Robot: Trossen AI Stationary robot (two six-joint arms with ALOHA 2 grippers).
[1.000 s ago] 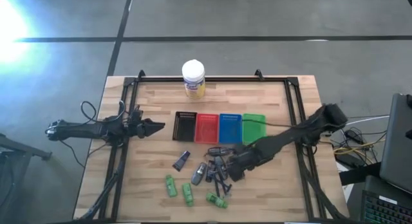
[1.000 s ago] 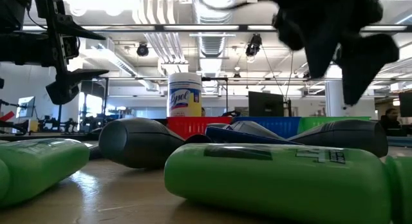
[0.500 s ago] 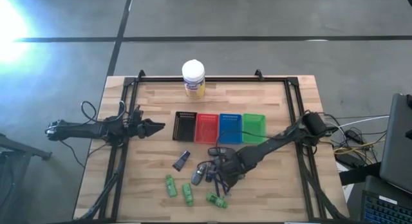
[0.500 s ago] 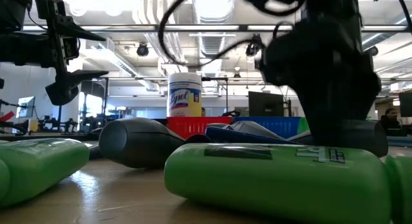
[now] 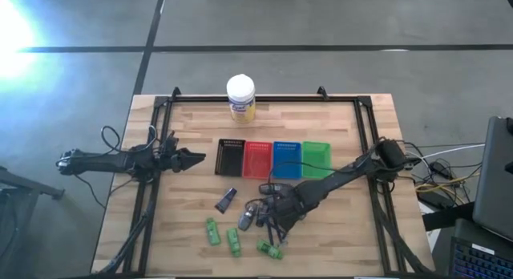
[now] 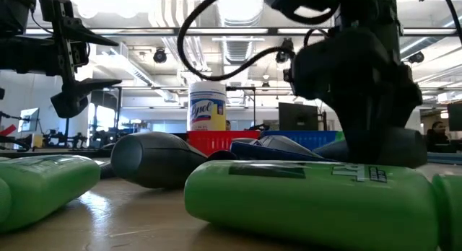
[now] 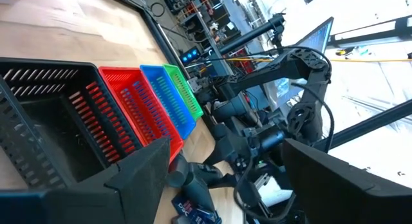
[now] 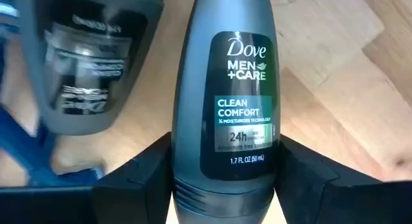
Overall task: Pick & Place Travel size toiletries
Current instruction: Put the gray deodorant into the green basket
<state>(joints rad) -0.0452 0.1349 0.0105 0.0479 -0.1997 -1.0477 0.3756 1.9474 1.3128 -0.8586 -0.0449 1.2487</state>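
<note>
The travel size toiletries lie in a pile on the wooden table's near middle. They include green bottles (image 5: 212,231) (image 5: 233,241) (image 5: 270,248), a dark tube (image 5: 226,200), grey oval containers (image 5: 247,217) and thin black sticks (image 5: 278,228). My right gripper (image 5: 270,204) is down in the pile, shut on a grey Dove deodorant container (image 8: 222,89). In the low view the right gripper (image 6: 375,128) stands on that container (image 6: 404,148), behind a green bottle (image 6: 303,200). My left gripper (image 5: 195,157) waits open above the table's left side, beside the black tray. My right gripper pinches the grey deodorant container by its two long sides (image 8: 183,163), at the end near its seam, one finger (image 8: 138,185) on each side. The fingers come from above, pointing down, across the container's width. The container lies flat on the table.
A black tray (image 5: 230,157), red tray (image 5: 259,159), blue tray (image 5: 287,159) and green tray (image 5: 316,157) stand in a row just beyond the pile. A white-lidded jar (image 5: 240,97) stands at the far edge. A second grey container (image 8: 90,69) lies close beside the held one.
My right gripper has come almost straight down into the pile, onto the grey deodorant container. The right arm's elbow has dropped lower over the table's right side. The toiletries have kept their places.
</note>
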